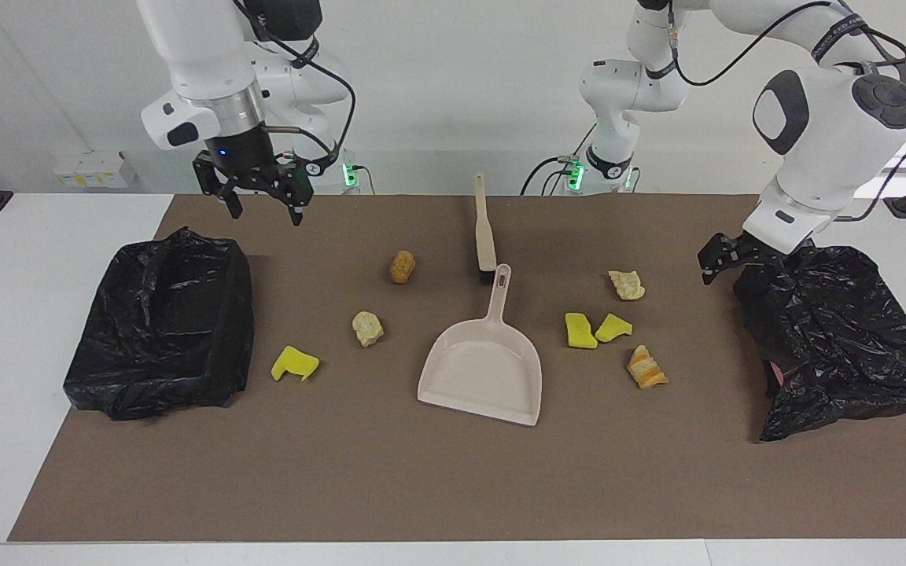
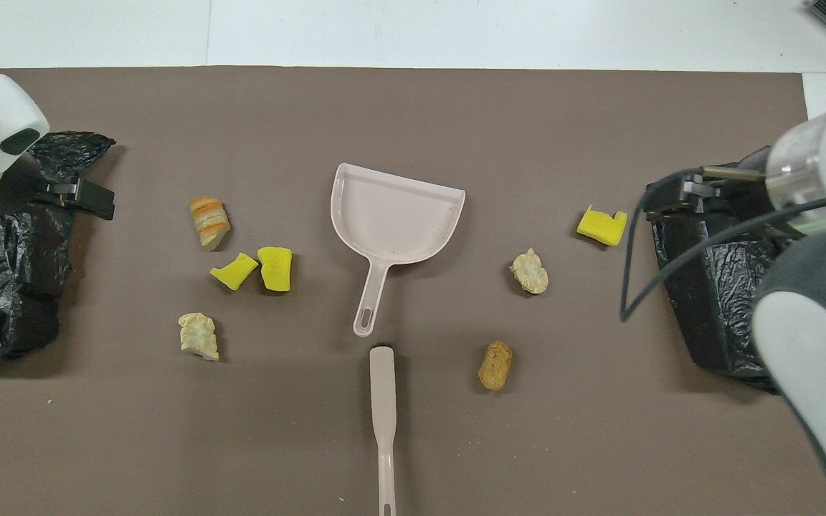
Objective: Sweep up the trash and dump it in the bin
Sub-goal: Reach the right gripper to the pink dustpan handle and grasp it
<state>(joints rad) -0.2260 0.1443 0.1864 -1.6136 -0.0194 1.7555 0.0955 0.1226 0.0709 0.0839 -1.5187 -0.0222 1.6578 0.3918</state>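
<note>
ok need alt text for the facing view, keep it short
A beige dustpan and brush lie mid-mat among seven scattered yellow and tan trash scraps, none swept yet. A black-bagged bin sits at each end of the table. The right gripper hangs open above the mat; the left gripper waits by the other bin.

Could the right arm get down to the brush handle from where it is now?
Probably yes. The right gripper hangs open and empty above the mat, near the bin at its end. The brush lies flat by the dustpan handle, and only a few scraps lie between, nothing covering it.
</note>
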